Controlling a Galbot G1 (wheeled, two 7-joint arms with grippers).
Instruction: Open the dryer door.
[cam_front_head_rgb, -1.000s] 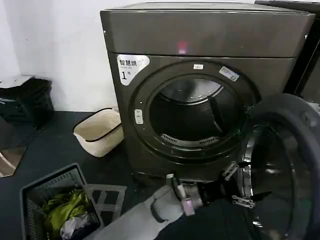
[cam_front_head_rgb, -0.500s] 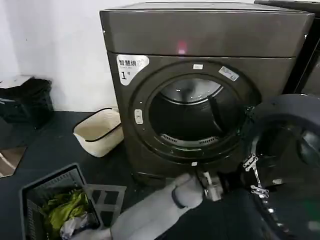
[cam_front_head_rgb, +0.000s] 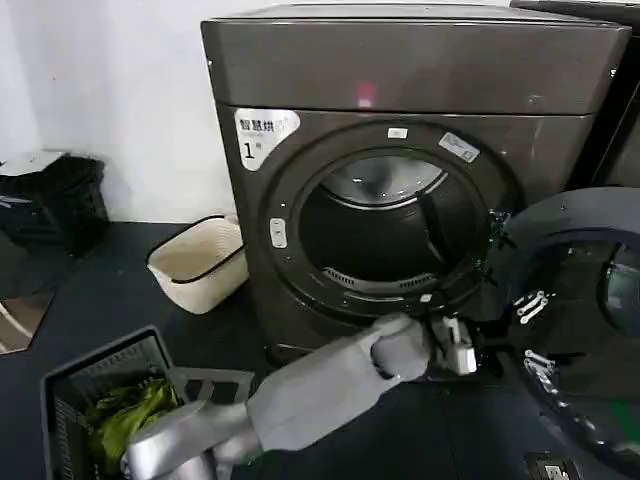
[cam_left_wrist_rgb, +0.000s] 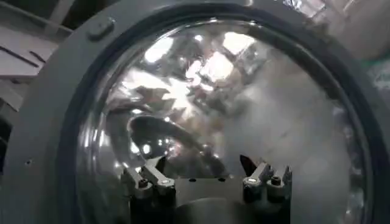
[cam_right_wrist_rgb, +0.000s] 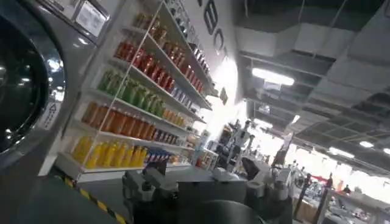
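The dryer (cam_front_head_rgb: 400, 70), a dark bronze-grey box with a white "1" sticker (cam_front_head_rgb: 262, 135), stands with its drum opening (cam_front_head_rgb: 385, 235) exposed. The dryer door (cam_front_head_rgb: 572, 215) is swung out to the right, its dark grey inner side facing me. My left arm reaches across from the lower left, and my left gripper (cam_front_head_rgb: 532, 330) is open against the door's inner side. In the left wrist view the left gripper (cam_left_wrist_rgb: 204, 175) faces the bulging glass (cam_left_wrist_rgb: 244, 103) inside the door's grey rim (cam_left_wrist_rgb: 42, 109), nothing between its fingers. My right gripper (cam_right_wrist_rgb: 204, 182) is open and empty, pointing away at store shelves.
A cream basket (cam_front_head_rgb: 195, 265) sits on the dark floor left of the dryer. A dark crate with green clothes (cam_front_head_rgb: 110, 410) is at the lower left, a black box (cam_front_head_rgb: 50, 200) by the wall. A neighbouring machine (cam_front_head_rgb: 620, 140) stands on the right.
The door has swung farther out to the right. My left arm has stretched rightward along with it, its gripper staying at the door's inner side.
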